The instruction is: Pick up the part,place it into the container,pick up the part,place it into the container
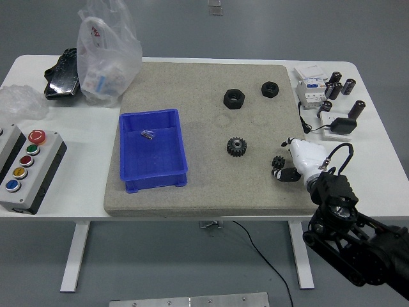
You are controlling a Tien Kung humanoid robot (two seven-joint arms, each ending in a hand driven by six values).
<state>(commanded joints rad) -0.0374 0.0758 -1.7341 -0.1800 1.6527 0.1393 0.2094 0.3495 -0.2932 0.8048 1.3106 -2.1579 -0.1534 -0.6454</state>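
- One arm is in view — the black right arm (354, 240) comes up from the lower right corner, ending in the white right hand (302, 160) over the right edge of the grey mat (204, 185).
- Dark fingers (288, 174) are curled down at the small gear (278, 162), which lies on the mat touching them on their left; whether they actually grip it cannot be told from this view.
- Left of the fingers and a little farther on the mat lies a larger black gear (236, 147), apart from the hand.
- Well to the left of the fingers stands the blue container (153, 149), open-topped, with a small metal piece (147, 133) on its floor toward the far end.
- Beyond the fingers — toward the far side of the mat — rest two black hex nuts: the larger nut (234, 98) and, to its right, the smaller nut (270, 89).
- Right of and beyond the fingers, on the white surface (383, 160) off the mat, sit a white electrical unit (310, 88) and several black cylinders (339, 86).
- Far to the left of the fingers, at the surface's left edge, is a button box (29, 167) with coloured buttons.
- At the far left corner stand a clear plastic bag (105, 54) and a black bundle (62, 75) beside it.
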